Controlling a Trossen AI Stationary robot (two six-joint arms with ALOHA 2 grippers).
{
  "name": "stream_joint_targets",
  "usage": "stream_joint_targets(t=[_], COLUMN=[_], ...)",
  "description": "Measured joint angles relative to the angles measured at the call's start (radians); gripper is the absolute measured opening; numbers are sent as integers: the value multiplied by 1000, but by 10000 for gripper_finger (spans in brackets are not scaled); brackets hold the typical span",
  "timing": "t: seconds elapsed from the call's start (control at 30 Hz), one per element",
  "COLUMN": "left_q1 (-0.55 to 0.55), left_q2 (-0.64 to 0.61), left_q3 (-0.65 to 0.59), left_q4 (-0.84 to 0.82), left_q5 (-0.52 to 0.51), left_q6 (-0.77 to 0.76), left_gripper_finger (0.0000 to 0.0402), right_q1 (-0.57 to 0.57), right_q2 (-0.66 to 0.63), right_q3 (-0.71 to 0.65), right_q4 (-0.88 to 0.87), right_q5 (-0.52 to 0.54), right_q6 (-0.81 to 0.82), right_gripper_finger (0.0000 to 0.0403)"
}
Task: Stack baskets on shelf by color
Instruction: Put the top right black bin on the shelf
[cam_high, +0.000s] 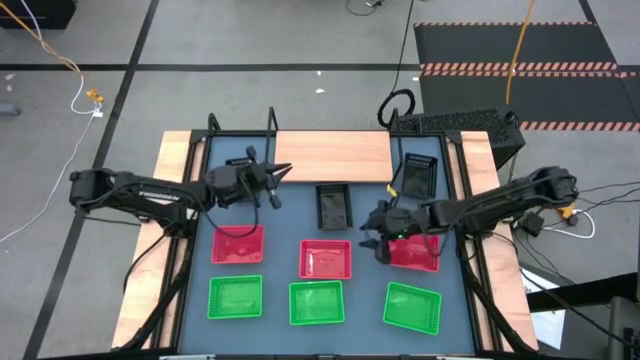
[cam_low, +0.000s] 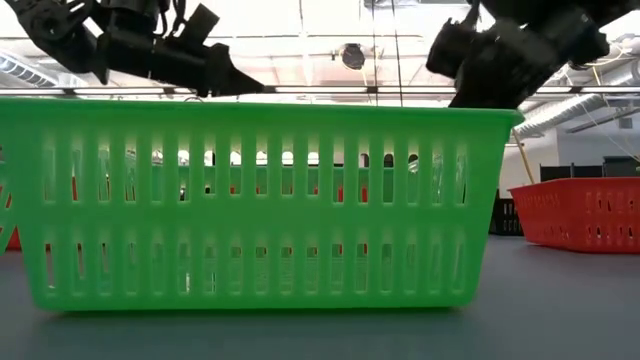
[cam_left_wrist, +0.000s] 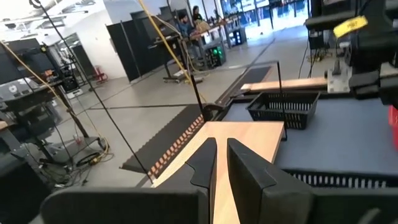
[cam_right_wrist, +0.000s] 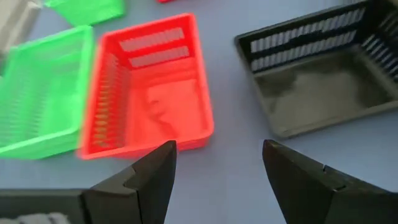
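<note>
Three green baskets (cam_high: 316, 303) stand in a row along the near edge, with three red baskets (cam_high: 326, 259) behind them. One black basket (cam_high: 333, 207) rests on the tabletop's middle. Another black basket (cam_high: 418, 175) stands at the far right. I cannot make out a third. The shelf (cam_high: 335, 155), a tan board, lies at the far side. My left gripper (cam_high: 282, 173) hovers over the shelf's left part, shut and empty (cam_left_wrist: 221, 165). My right gripper (cam_high: 375, 238) hangs open (cam_right_wrist: 217, 168) above bare tabletop between the middle red basket (cam_right_wrist: 149, 93) and the black basket (cam_right_wrist: 323, 68).
Thin black rods of the frame (cam_high: 272, 122) rise at the shelf's far left. In the low view the middle green basket (cam_low: 270, 200) fills the foreground, with a red basket (cam_low: 590, 212) to its right. People stand far off in the room (cam_left_wrist: 186, 28).
</note>
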Motion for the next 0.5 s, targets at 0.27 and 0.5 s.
stream_joint_targets(t=[0.27, 0.5], left_q1=[2, 7], left_q2=[13, 13], left_q3=[0, 0], left_q4=[8, 12], left_q5=[-1, -2], left_q6=[29, 3], left_gripper_finger=[42, 42], right_q1=[14, 15], right_q2=[61, 55], right_q3=[0, 0], right_q4=[277, 291], right_q5=[138, 136], right_q6=[-151, -225], right_gripper_finger=[233, 233])
